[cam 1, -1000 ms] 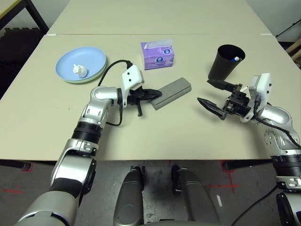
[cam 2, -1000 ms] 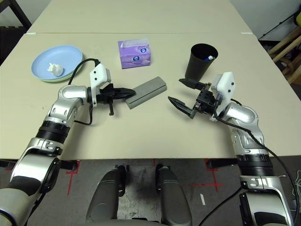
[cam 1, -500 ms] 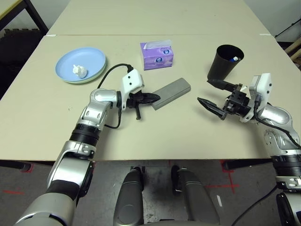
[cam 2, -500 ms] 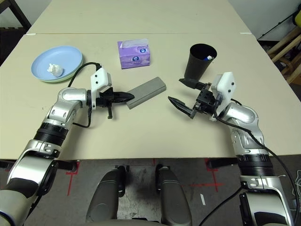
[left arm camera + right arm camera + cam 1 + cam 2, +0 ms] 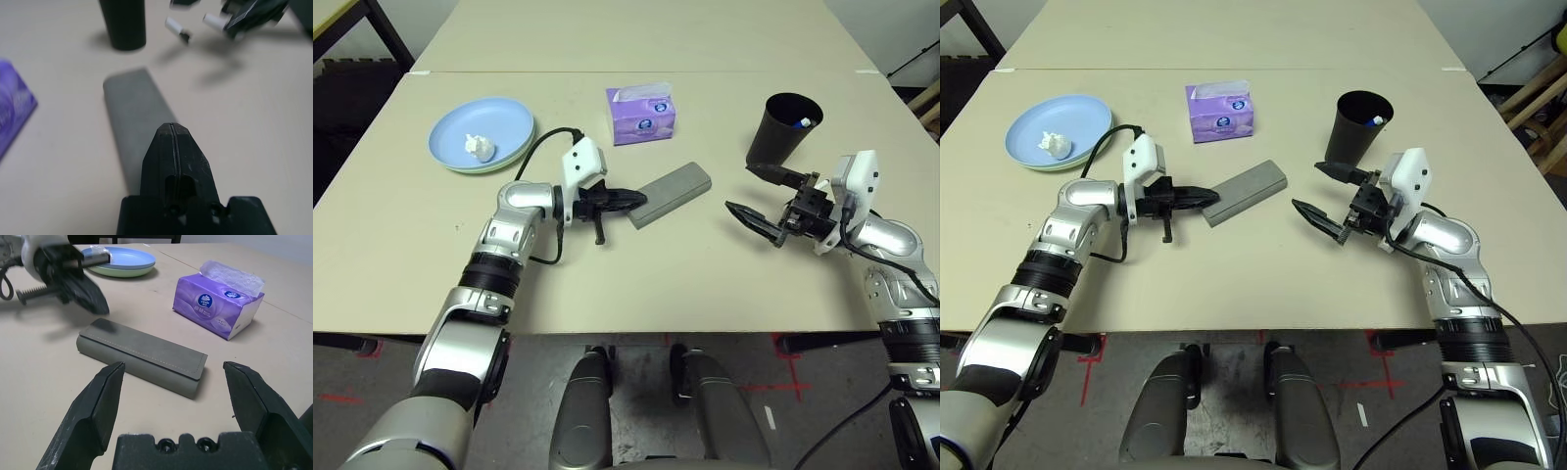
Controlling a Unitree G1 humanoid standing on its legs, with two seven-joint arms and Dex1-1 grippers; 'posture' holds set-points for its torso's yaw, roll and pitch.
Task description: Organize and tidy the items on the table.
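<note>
Across the pale table [image 5: 724,294], the grey glasses case [image 5: 671,194] lies slanted near the middle, below the purple tissue box [image 5: 641,115]. The left gripper [image 5: 636,199] points at the case's near end with its jaws pressed shut and empty; from the head views I cannot tell whether the tip touches the case or hangs just over it. The left wrist view shows the closed seam between the fingers directly above the case's end. The right gripper [image 5: 756,194] hovers well apart from the case, jaws spread wide and holding nothing; its wrist view shows the case's stitched flap. The black cup [image 5: 785,128] stands beyond it, with something white-tipped inside, mostly hidden. Far left, a crumpled tissue [image 5: 480,147] sits on the blue plate [image 5: 499,122], whose green plate [image 5: 514,155] underneath shows as a rim.
</note>
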